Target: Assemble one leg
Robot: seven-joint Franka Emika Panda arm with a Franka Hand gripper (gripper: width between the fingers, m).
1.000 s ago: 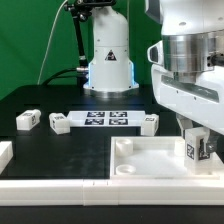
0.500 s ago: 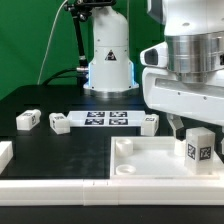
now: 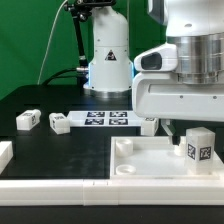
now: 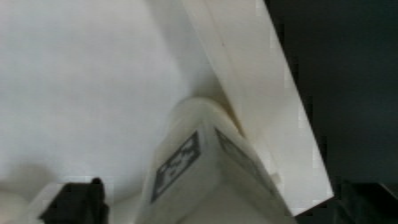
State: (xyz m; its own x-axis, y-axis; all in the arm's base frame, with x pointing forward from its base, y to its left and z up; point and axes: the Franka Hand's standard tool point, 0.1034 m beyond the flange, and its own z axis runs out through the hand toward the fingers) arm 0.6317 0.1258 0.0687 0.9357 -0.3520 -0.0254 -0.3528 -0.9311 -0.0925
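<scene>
One leg (image 3: 197,148), a stubby white block with a tag on its face, stands upright on the corner of the large white panel (image 3: 145,165) at the exterior view's right. My gripper (image 3: 180,124) hangs just above and slightly left of it, open, and holds nothing. In the wrist view the leg (image 4: 199,165) lies below, between the two dark fingertips (image 4: 75,200), with the gripper (image 4: 222,205) spread wide around it. Three more legs lie on the black table: two at the left (image 3: 28,120) (image 3: 59,123) and one (image 3: 150,122) by the panel's far edge.
The marker board (image 3: 105,119) lies flat between the loose legs. The robot's base (image 3: 108,62) stands behind it. A white part (image 3: 5,152) shows at the exterior view's left edge. A white rim (image 3: 60,187) runs along the front.
My gripper has let go of the leg and turned, shifting left in the exterior view. The leg stays upright on the panel's corner.
</scene>
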